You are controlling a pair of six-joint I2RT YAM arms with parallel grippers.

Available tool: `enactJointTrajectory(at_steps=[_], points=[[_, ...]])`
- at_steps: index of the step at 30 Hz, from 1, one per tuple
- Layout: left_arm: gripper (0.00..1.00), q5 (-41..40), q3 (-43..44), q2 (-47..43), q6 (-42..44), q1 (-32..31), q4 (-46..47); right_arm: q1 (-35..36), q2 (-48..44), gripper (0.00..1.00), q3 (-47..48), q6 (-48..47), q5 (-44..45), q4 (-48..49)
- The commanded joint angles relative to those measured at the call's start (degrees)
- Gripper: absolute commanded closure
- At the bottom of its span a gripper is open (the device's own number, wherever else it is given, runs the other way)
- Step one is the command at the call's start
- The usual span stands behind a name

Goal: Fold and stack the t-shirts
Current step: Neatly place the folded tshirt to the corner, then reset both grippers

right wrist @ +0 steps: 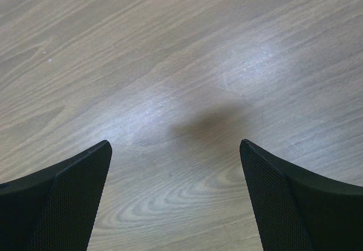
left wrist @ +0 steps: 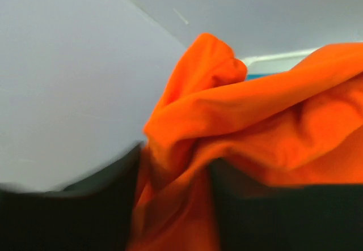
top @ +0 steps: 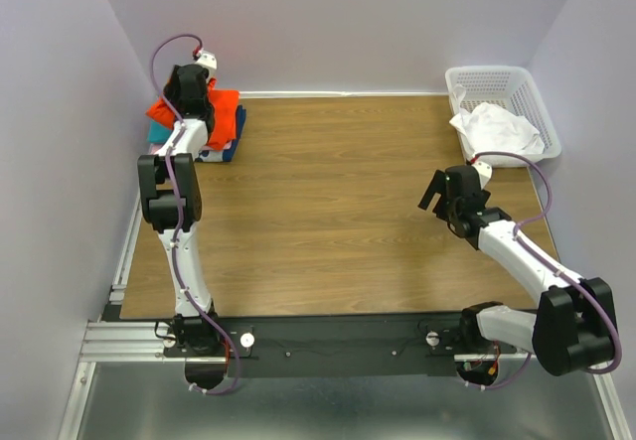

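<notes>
A bright orange-red t-shirt [top: 225, 110] lies bunched on top of a stack at the far left corner, with a teal shirt [top: 156, 134] and a navy shirt [top: 237, 130] showing beneath it. My left gripper [top: 191, 90] is over that stack, opening to let go of the orange-red shirt [left wrist: 255, 120]. The cloth runs between its dark fingers [left wrist: 255, 217] in the left wrist view. A white t-shirt [top: 497, 127] lies crumpled in the basket at the far right. My right gripper [top: 434, 190] is open and empty above bare wood [right wrist: 176, 166].
The white plastic lattice basket [top: 492, 73] stands in the far right corner. Pale walls close in the table [top: 328, 212] at the back and both sides. The stack sits tight against the left wall.
</notes>
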Motion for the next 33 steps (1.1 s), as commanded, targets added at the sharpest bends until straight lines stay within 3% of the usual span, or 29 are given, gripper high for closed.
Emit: enactJointTrajectory(at_steps=[1, 15, 21, 26, 28, 33], points=[[0.02, -1.6, 2.3, 0.6, -3.2, 0.6, -0.8, 0.0, -0.5, 0.0, 2.1, -1.1, -1.8, -1.9], [0.02, -1.6, 3.7, -4.1, -10.7, 1.0, -3.8, -0.1, -3.3, 0.0, 1.7, -1.2, -1.5, -2.5], [0.02, 3.9, 5.2, -4.0, -13.6, 1.0, -7.4, 0.0, -3.2, 0.0, 1.8, -1.2, -1.5, -2.5], [0.02, 14.0, 6.5, -8.2, -23.1, 1.0, -11.7, 0.0, -3.6, 0.0, 2.0, -1.2, -2.4, -2.5], [0.02, 19.9, 4.8, -13.1, -28.9, 1.0, -11.7, 0.0, -4.4, 0.0, 1.9, -1.3, -3.0, -2.6], [0.02, 25.9, 0.3, -23.5, -41.7, 0.4, -12.7, 0.0, -7.9, 0.0, 0.8, -1.2, -5.0, -2.6]])
